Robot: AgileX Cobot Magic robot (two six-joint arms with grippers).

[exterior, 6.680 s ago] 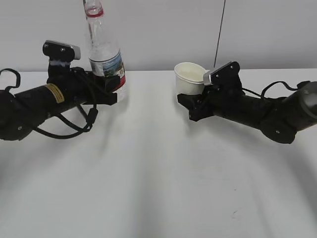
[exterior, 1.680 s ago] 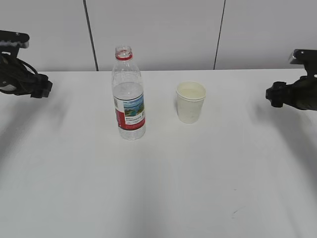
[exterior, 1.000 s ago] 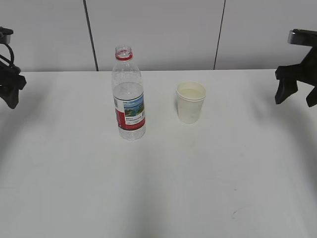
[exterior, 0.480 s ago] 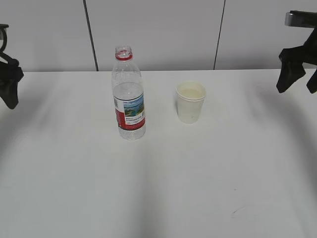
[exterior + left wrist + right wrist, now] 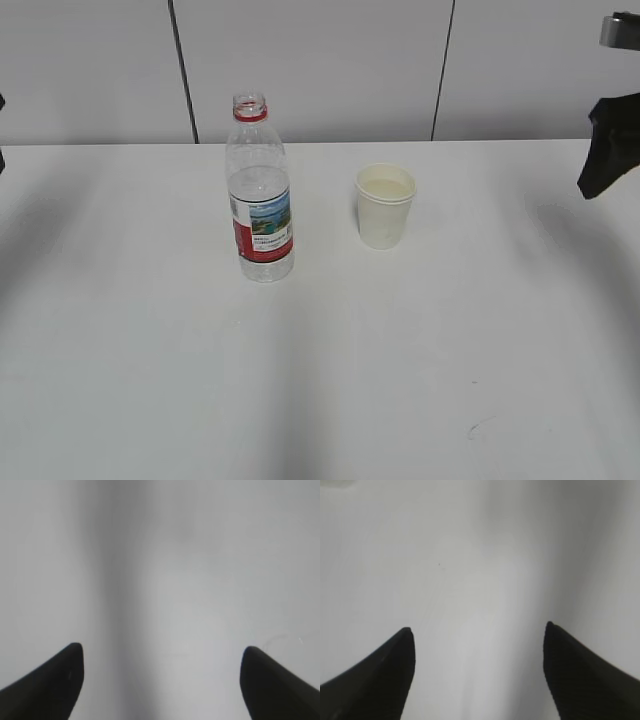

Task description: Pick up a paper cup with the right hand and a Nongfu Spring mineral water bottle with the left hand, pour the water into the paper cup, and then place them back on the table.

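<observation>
The Nongfu Spring mineral water bottle [image 5: 260, 195] stands upright and uncapped on the white table [image 5: 320, 380], with water in its lower part. To its right stands the paper cup [image 5: 385, 206], also upright, with liquid inside. Nothing touches either of them. The right hand [image 5: 612, 142] hangs at the far right edge of the exterior view, well away from the cup. My right gripper [image 5: 478, 626] is open over bare tabletop. My left gripper [image 5: 161, 647] is open too, with only white surface between its fingers. The left hand is almost out of the exterior view.
A grey panelled wall [image 5: 320, 60] rises behind the table's far edge. A small dark scuff mark [image 5: 478, 428] lies near the front right of the table.
Both arms have drawn outward: the left one has slipped off the left edge and the right one has moved further right. The bottle and cup have not moved.
</observation>
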